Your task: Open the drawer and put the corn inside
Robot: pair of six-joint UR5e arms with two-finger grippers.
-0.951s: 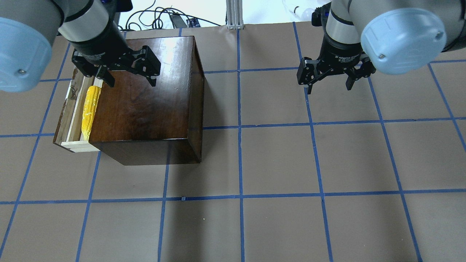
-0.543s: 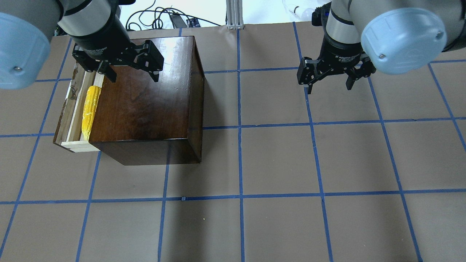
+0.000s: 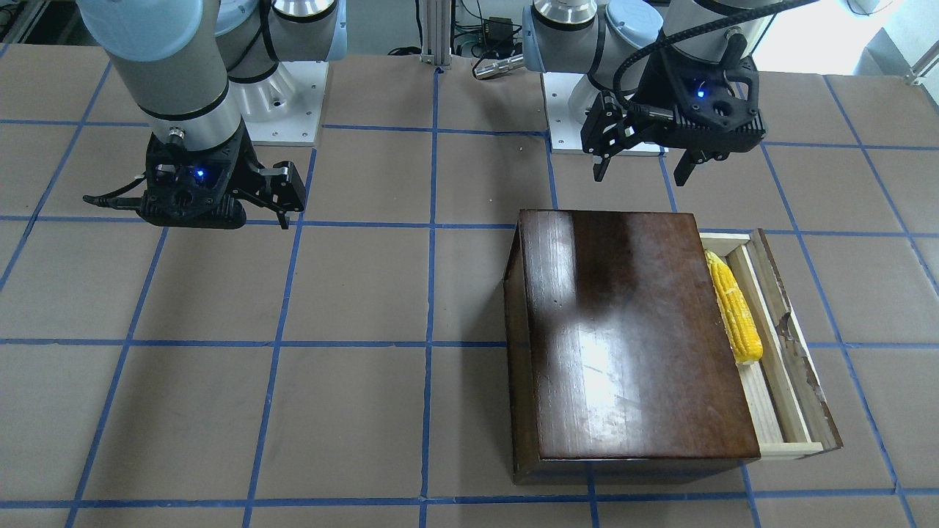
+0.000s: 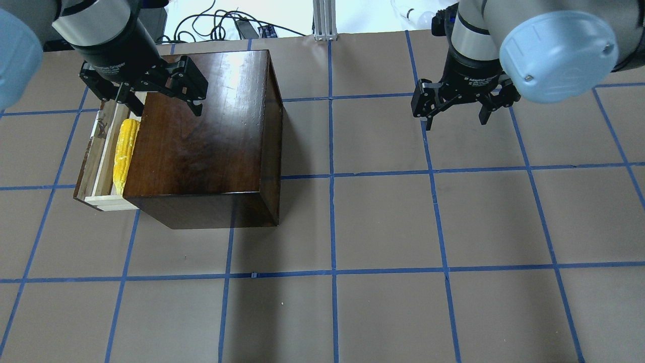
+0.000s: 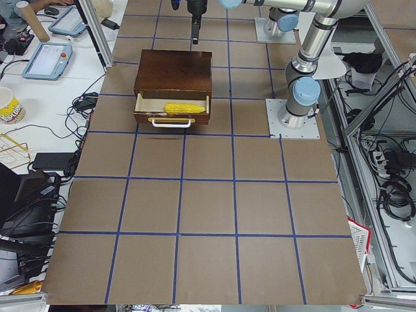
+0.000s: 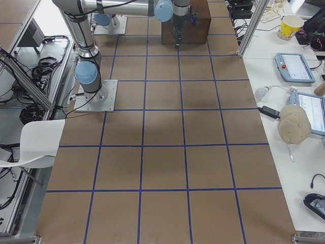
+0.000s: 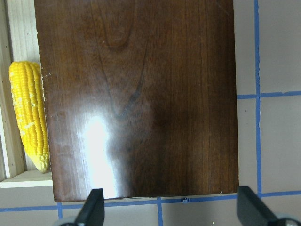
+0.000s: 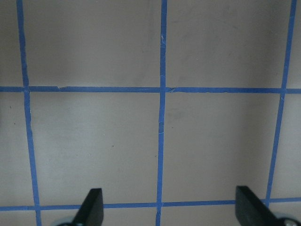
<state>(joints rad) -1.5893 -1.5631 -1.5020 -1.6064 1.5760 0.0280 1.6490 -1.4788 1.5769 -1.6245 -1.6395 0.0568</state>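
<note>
The corn (image 4: 125,154) lies lengthwise in the drawer (image 4: 93,160), which is pulled partly out of the dark-brown box (image 4: 201,131). It also shows in the front view (image 3: 733,315) and the left wrist view (image 7: 29,117), with its tapered tip toward the robot. My left gripper (image 4: 165,111) is open and empty, raised above the box and apart from the corn. My right gripper (image 4: 456,123) is open and empty, hovering over bare table far to the right of the box.
The brown table (image 4: 383,222) is marked with blue tape grid lines. Cables (image 4: 221,25) and a metal post (image 4: 325,20) lie beyond its far edge. The drawer has a pale handle on its front (image 5: 171,121).
My left gripper has shifted slightly left in the overhead view, still open. The corn, drawer and right arm have not moved.
</note>
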